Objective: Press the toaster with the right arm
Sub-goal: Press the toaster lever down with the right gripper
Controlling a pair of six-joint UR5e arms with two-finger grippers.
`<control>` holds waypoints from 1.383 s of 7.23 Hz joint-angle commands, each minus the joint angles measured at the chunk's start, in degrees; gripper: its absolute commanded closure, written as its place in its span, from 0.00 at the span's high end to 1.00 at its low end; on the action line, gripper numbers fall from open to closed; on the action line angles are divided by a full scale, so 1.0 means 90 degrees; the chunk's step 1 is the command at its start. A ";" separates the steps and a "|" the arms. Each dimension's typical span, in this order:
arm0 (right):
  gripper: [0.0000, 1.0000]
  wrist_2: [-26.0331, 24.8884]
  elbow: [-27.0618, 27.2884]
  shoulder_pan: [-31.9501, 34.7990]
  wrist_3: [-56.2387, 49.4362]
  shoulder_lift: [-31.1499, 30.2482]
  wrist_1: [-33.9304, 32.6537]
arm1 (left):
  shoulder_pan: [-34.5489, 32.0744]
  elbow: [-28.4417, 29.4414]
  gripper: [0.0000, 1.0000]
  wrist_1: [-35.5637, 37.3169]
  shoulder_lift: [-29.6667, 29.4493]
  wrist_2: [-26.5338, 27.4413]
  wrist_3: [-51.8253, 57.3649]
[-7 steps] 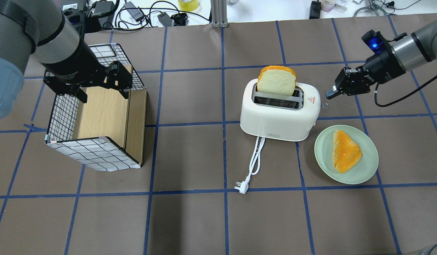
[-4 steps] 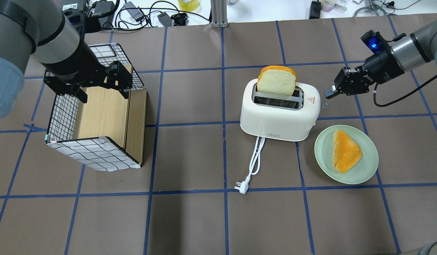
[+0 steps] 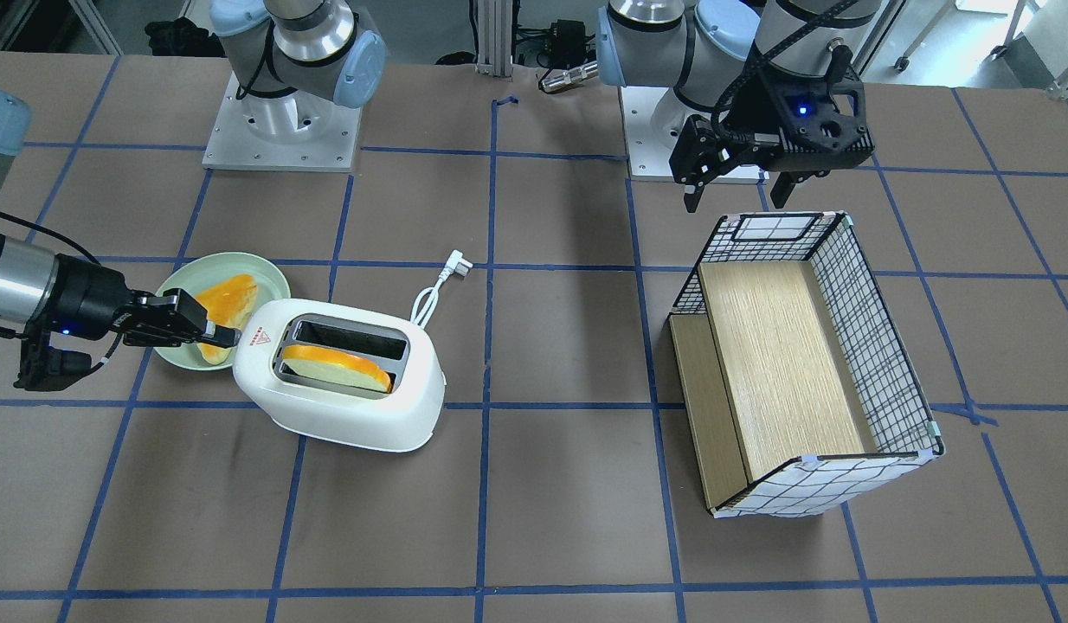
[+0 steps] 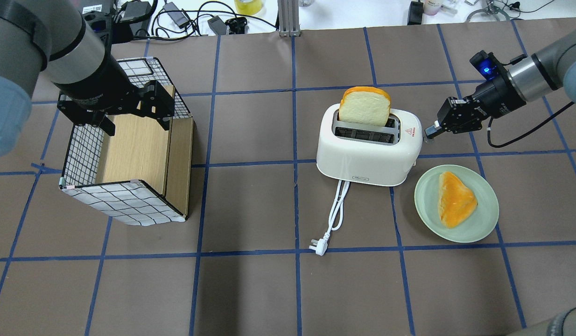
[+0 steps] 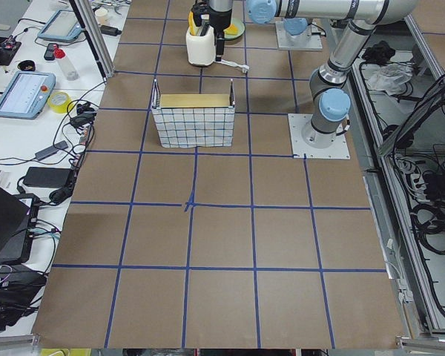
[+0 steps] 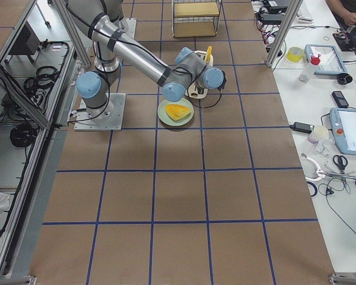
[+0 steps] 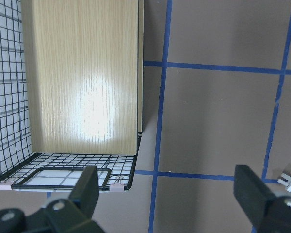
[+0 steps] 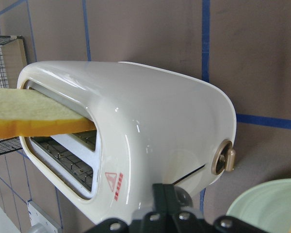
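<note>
The white two-slot toaster (image 4: 367, 151) stands mid-table with a slice of bread (image 4: 365, 108) sticking high out of its far slot. It also shows in the front view (image 3: 344, 394) and the right wrist view (image 8: 136, 116). My right gripper (image 4: 428, 132) is shut and empty, its tip at the toaster's right end. In the right wrist view the right gripper (image 8: 167, 194) sits against the end wall beside the grey lever (image 8: 185, 198), below the round knob (image 8: 224, 158). My left gripper (image 4: 129, 109) is open and hovers over the wire basket (image 4: 82, 154).
A green plate (image 4: 484, 221) with another piece of bread (image 4: 456, 198) lies just in front of the right gripper. The toaster's white cord and plug (image 4: 318, 246) trail toward the robot. The wire basket with a wooden insert (image 3: 785, 346) stands on the left side.
My right gripper has moved slightly down, by the toaster's right end. The left arm, bread and toaster have not moved.
</note>
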 commanded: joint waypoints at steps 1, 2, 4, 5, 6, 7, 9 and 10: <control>0.00 -0.0012 0.0003 0.0000 -0.0010 0.0082 -0.0013 | 0.0000 0.0000 1.00 0.0001 0.0000 0.0002 0.0000; 0.00 -0.0012 0.0003 0.0000 -0.0010 0.0102 -0.0013 | 0.0000 0.0000 1.00 0.0001 0.0000 0.0002 0.0000; 0.00 -0.0041 0.0003 0.0000 -0.0029 0.0189 -0.0052 | 0.0000 0.0000 1.00 0.0001 0.0000 0.0002 0.0000; 0.00 -0.0148 0.0003 0.0000 -0.0010 0.0267 -0.0062 | 0.0000 0.0000 1.00 0.0001 0.0000 -0.0008 0.0000; 0.00 -0.0178 0.0003 0.0000 -0.0010 0.0336 -0.0081 | 0.0000 0.0000 1.00 0.0001 0.0000 0.0002 0.0000; 0.00 -0.0197 0.0013 0.0000 -0.0010 0.0394 -0.0082 | 0.0000 0.0000 1.00 0.0001 0.0000 0.0002 0.0000; 0.00 -0.0266 0.0129 0.0000 0.0000 0.0424 -0.0227 | 0.0000 0.0000 1.00 0.0001 0.0000 0.0002 0.0000; 0.00 -0.0305 0.0188 0.0000 0.0000 0.0492 -0.0325 | 0.0000 0.0000 1.00 0.0001 0.0000 0.0002 0.0000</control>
